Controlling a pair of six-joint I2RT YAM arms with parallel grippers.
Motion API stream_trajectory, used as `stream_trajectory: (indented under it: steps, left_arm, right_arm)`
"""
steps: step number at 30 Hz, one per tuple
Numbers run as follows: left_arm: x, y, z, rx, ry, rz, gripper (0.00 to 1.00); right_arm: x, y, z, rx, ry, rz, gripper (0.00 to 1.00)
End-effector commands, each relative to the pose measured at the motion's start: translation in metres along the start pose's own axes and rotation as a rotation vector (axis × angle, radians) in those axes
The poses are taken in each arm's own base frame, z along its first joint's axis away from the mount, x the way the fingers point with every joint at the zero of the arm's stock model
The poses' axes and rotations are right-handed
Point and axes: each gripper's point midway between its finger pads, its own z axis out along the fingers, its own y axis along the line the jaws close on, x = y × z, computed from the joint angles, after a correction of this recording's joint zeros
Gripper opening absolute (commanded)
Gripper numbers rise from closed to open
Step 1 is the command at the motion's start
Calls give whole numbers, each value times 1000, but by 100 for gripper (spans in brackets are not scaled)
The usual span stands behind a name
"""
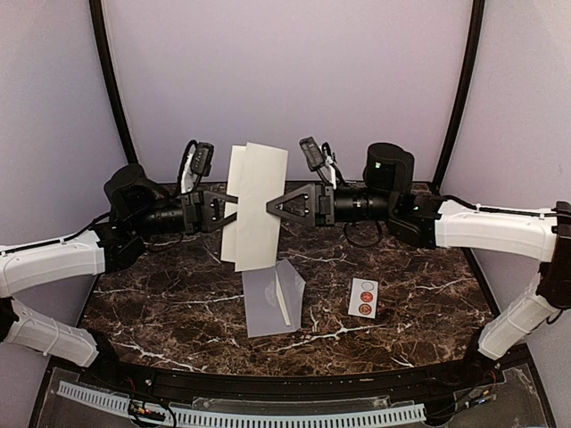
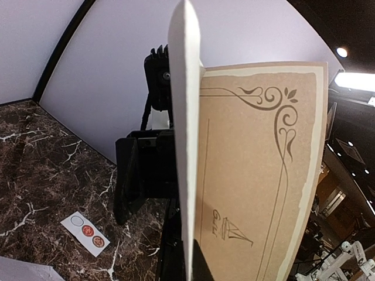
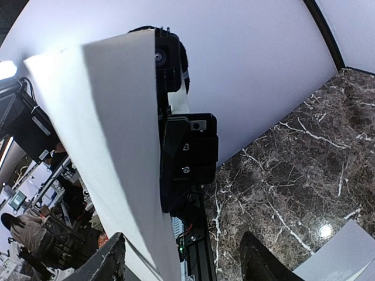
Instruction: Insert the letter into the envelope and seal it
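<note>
The letter (image 1: 257, 203) is a stiff folded sheet held upright in mid-air over the back of the table. Its tan printed face with scroll ornament (image 2: 258, 175) shows in the left wrist view, its white back (image 3: 111, 146) in the right wrist view. My left gripper (image 1: 230, 210) is shut on the letter's left edge. From the right, my right gripper (image 1: 271, 207) is open, its fingers (image 3: 108, 260) straddling the opposite edge without pinching it. The grey-lavender envelope (image 1: 272, 300) lies flat on the marble below with its flap raised.
A small white sticker strip (image 1: 363, 297) with round red seals lies right of the envelope. The dark marble table (image 1: 161, 303) is enclosed by lavender walls at the back and sides. A perforated white rail (image 1: 268, 415) runs along the near edge.
</note>
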Motion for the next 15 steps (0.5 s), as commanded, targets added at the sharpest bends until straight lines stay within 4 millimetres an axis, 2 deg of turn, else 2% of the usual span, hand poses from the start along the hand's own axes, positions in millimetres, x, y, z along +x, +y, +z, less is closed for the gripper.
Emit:
stream_trajectory:
  steps: [1, 4, 9, 11, 15]
  left_arm:
    - [0, -6, -1, 38, 4, 21, 0]
    - [2, -6, -1, 38, 10, 20, 0]
    - [3, -5, -1, 31, 15, 22, 0]
    - [3, -5, -2, 27, 19, 21, 1]
    - [1, -2, -6, -15, 3, 31, 25]
  right_arm:
    - [-23, 24, 6, -72, -66, -58, 58]
    - [-27, 24, 6, -69, -88, -60, 43]
    - [-29, 24, 5, -61, -104, -60, 3]
    - [-31, 22, 3, -46, -113, -62, 0]
    - [-30, 17, -3, 3, -116, -75, 0]
